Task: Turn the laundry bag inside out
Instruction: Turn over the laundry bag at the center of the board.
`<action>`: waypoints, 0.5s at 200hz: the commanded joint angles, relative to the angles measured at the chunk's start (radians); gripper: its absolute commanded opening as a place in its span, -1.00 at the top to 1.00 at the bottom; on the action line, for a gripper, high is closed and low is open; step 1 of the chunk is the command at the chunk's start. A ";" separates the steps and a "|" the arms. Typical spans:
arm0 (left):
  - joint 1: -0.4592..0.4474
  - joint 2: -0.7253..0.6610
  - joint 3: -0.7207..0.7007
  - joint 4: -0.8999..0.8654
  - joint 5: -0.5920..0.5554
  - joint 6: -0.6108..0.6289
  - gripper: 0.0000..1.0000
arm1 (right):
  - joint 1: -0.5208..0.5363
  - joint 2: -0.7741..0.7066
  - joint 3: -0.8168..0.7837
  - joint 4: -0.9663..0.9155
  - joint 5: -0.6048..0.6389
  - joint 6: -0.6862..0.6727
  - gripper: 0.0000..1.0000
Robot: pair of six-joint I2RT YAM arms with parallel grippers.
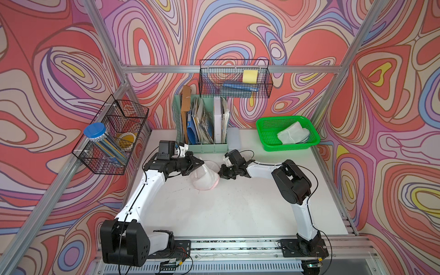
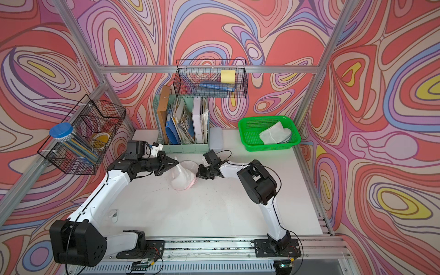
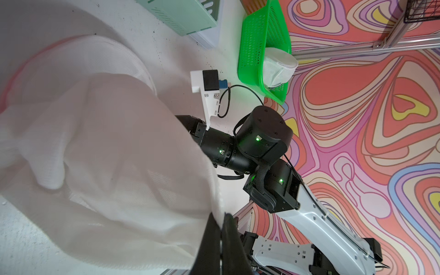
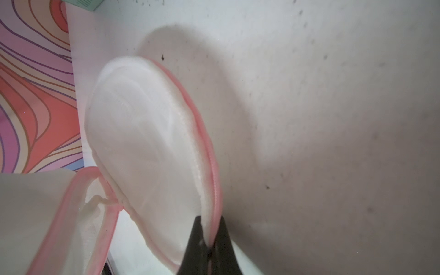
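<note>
The laundry bag [image 1: 205, 179] sits in the middle of a top view, on the tabletop [image 1: 226, 209]. The left end effector [image 3: 220, 217] pinches its white cloth. The right end effector [image 4: 209, 221] pinches the pink zipper rim [image 4: 215, 190], likely to pull the mouth wide.

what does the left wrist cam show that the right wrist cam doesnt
Only left wrist: the left gripper pinching the laundry bag by its white mesh, the right arm, and the green basket holding a white mesh item. Only right wrist: the right gripper clamped on the bag's pink zipper edge. Both: the laundry bag and the white table.
</note>
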 commanded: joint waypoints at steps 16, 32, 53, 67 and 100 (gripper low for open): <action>0.023 -0.006 0.049 -0.163 -0.147 0.116 1.00 | -0.062 -0.185 -0.056 -0.170 0.143 -0.103 1.00; 0.023 0.017 0.041 -0.174 -0.192 0.130 1.00 | -0.085 -0.258 -0.064 -0.261 0.194 -0.161 1.00; 0.023 0.044 0.016 -0.142 -0.247 0.129 1.00 | -0.107 -0.339 -0.048 -0.388 0.259 -0.224 1.00; 0.023 0.064 0.001 -0.115 -0.281 0.124 1.00 | -0.115 -0.377 -0.024 -0.463 0.308 -0.257 1.00; 0.022 0.133 -0.025 -0.065 -0.333 0.121 1.00 | -0.124 -0.476 0.080 -0.628 0.410 -0.330 1.00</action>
